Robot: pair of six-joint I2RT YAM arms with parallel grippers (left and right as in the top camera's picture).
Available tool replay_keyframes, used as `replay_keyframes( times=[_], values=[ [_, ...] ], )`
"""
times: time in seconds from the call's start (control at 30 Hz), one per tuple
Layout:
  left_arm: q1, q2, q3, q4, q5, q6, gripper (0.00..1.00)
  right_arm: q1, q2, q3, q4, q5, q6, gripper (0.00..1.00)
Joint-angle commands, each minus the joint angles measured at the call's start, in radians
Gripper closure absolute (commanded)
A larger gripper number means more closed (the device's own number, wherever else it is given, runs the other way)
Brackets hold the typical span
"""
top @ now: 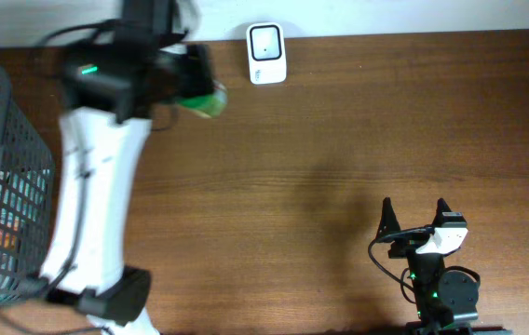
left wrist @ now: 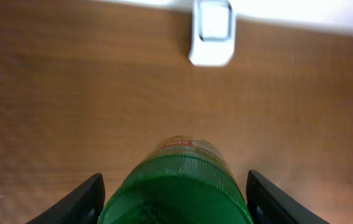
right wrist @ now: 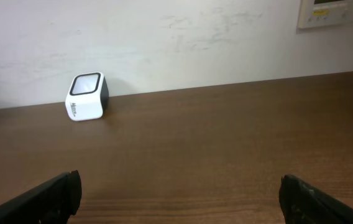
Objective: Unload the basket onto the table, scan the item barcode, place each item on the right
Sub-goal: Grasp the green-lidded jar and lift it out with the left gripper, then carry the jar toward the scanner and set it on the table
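**Green bottle held just short of the scanner**

A brown wooden worktop runs back to a white wall. Nearest the robot, the right gripper rests with its jaws spread wide and nothing between them. A wire basket with packaged goods sits at the left edge. Further back, the left gripper is clamped around a green bottle, holding it lengthwise above the wood and pointing toward the white scanner by the wall. The bottle sits near the scanner but off to its left. The step in hand looks like presenting the item. No barcode shows, so the next move probably calls for bringing the bottle over the scanner's window and turning it until the code faces the glass.
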Motion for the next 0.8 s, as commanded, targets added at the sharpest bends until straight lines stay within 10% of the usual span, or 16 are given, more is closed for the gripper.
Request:
replay_keyframes(
  times=[0.0,0.53,0.77],
  values=[
    [-0.089,0.114,-0.007,0.019,-0.005,0.013,0.55,0.005,-0.006,-0.005,-0.007,0.001,0.006,0.02],
    [-0.370,0.530,-0.007,0.147,-0.012,0.035,0.55,0.005,-0.006,-0.005,-0.007,0.001,0.006,0.02],
    [-0.404,0.565,-0.007,0.170,-0.011,0.035,0.31,0.005,-0.006,-0.005,-0.007,0.001,0.006,0.02]
  ],
)
